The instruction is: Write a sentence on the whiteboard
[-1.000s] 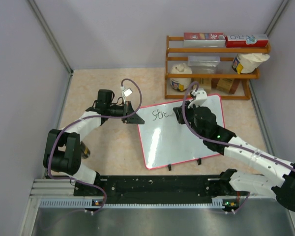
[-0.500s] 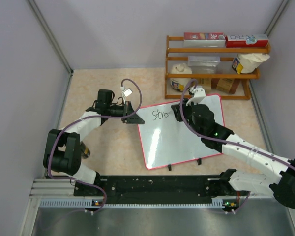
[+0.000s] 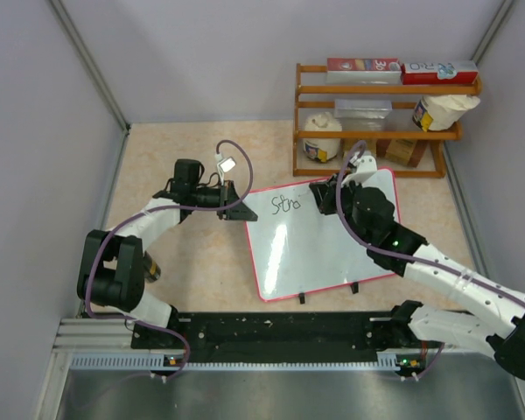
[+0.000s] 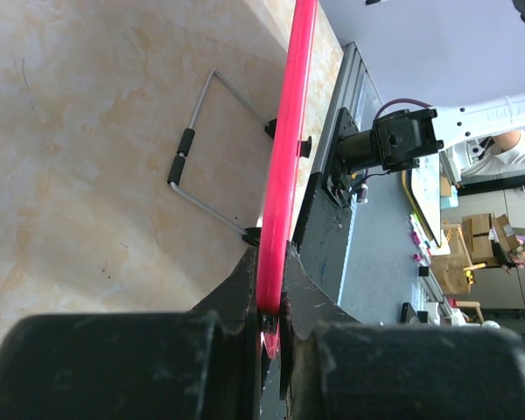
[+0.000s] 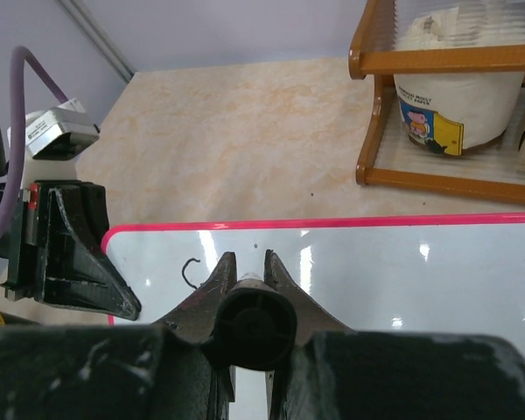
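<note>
My right gripper is closed around a black pen that points down at the whiteboard, just right of the sentence, only a few letters long. My left gripper pinches the board's red frame at its far left corner.

Light is bright, even and diffuse from overhead, so shadows are faint: only soft, short ones lie under the arms on the counter. The glossy whiteboard throws a pale streak of glare near its left edge in the top view and small bright spots along its 12 o'clock edge in the right wrist view. In both wrist views the near fingers at 6 o'clock are dark and blurred, as is the marker; the farther scene is sharp.
</note>
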Robot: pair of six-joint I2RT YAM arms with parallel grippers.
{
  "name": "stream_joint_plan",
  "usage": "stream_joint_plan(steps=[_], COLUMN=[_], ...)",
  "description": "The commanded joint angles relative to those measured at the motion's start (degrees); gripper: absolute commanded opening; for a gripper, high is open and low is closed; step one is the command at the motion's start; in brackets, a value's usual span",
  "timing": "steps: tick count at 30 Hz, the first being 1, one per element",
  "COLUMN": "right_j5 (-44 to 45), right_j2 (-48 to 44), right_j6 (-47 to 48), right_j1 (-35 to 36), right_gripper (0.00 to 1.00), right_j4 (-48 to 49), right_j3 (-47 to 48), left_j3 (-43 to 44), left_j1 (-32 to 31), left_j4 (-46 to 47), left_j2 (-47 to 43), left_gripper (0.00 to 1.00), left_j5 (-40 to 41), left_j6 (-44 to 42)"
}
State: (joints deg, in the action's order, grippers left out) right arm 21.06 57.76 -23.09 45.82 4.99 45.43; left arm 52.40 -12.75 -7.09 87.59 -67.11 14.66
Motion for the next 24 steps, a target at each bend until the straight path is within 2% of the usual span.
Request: stream_joint_plan(steps=[1, 12, 24], right_j5=[2.41, 3.37, 2.32], right_j2=[-1.16, 2.45, 1.31], right_j6=[1.73, 1.47, 0.86], right_j1=[-0.74, -1.17, -1.26], right_gripper=[0.00, 0.00, 0.00], right_j4=[2.21, 1.77, 0.54], right_j3=[1.50, 0.54, -2.27], left_j3=[-1.34, -1.43, -1.60], left_j1=[-2.27, -2.28, -2.28], left_j4=[-1.70, -1.70, -1.70], left_j2=[-0.05, 0.04, -0.05], left_gripper=[0.00, 0.00, 0.00], left_j5=[7.96, 7.96, 8.05], left_j6=[-7.27, -7.36, -7.36])
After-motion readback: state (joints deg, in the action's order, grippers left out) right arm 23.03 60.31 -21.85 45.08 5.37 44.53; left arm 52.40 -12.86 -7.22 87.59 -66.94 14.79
